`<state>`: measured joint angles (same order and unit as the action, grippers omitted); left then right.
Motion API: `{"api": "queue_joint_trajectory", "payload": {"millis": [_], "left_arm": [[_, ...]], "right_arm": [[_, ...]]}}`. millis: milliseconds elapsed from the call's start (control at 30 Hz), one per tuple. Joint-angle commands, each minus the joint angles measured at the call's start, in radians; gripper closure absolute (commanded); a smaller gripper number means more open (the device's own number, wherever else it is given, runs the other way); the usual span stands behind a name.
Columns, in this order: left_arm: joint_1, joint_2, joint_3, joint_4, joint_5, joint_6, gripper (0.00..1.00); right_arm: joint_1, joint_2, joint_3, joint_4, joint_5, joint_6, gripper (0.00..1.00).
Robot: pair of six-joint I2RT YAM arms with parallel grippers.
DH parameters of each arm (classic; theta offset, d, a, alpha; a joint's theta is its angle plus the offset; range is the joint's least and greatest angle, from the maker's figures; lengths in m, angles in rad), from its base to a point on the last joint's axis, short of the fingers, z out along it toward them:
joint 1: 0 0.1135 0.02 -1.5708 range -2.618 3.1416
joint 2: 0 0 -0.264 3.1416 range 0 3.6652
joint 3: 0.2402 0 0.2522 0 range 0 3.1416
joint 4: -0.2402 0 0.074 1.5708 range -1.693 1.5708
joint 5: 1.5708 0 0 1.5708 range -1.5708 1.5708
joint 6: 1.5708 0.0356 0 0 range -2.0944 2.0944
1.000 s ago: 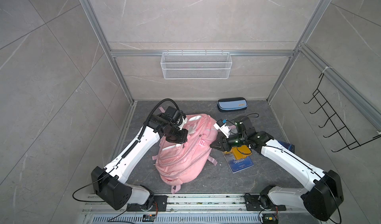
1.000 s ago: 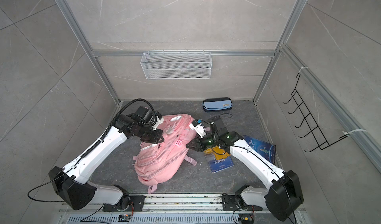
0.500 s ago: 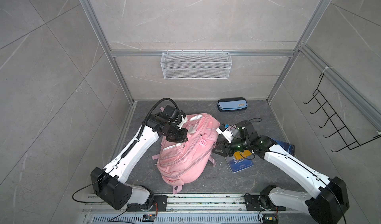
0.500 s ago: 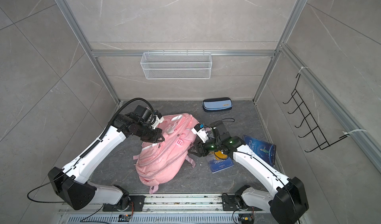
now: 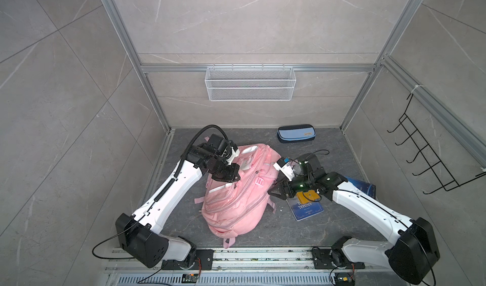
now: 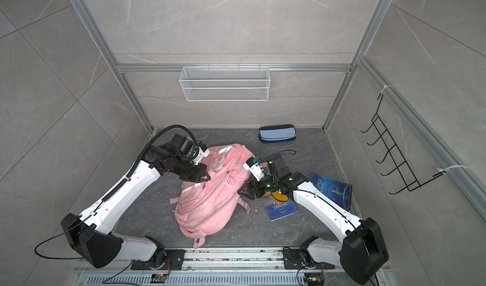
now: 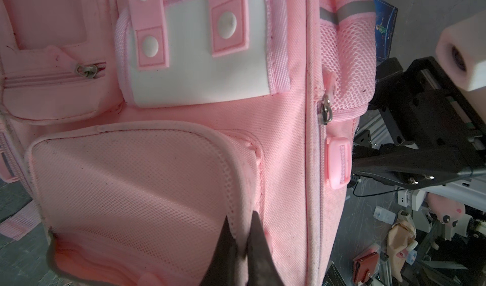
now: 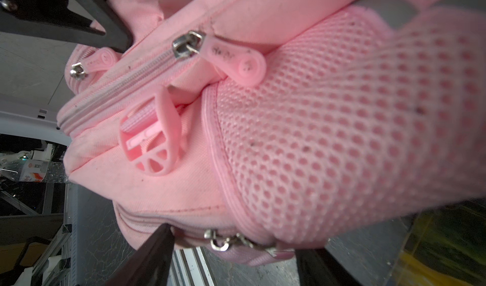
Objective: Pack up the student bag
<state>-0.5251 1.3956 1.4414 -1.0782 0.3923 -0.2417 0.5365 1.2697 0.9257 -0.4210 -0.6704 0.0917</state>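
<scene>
My left fingers (image 7: 251,238) are pinched tight on the piped edge of the mesh front pocket (image 7: 136,182) of the large soft pink fabric backpack (image 5: 234,200), lying mid-way across the table (image 5: 328,150). My right fingers (image 5: 274,192) stand wide at its side, holding nothing.

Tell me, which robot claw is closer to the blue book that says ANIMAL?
Right. The right gripper sits just beside the ANIMAL book, at the side of the student bag. The left gripper is across the bag, pinching its front pocket.
</scene>
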Motion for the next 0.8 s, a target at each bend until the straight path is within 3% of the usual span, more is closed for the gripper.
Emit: {"api": "queue_joint_trajectory", "payload": {"millis": [0,100,267,533,767], "left_arm": [[0.002,-0.037,0.03,0.048,0.145,0.048,1.0],[0.012,-0.04,0.02,0.065,0.189,0.049,1.0],[0.024,-0.038,0.012,0.069,0.206,0.046,1.0],[0.061,-0.041,-0.001,0.091,0.225,0.028,1.0],[0.081,-0.036,-0.008,0.092,0.246,0.028,1.0]], "right_arm": [[0.005,0.027,0.022,0.035,-0.022,-0.017,0.3],[0.004,0.044,0.041,0.038,-0.059,-0.017,0.38],[0.005,0.043,0.069,0.009,-0.064,-0.033,0.63],[0.004,0.019,0.075,-0.098,-0.042,-0.101,0.71],[0.005,0.0,0.075,-0.163,0.006,-0.152,0.85]]}}
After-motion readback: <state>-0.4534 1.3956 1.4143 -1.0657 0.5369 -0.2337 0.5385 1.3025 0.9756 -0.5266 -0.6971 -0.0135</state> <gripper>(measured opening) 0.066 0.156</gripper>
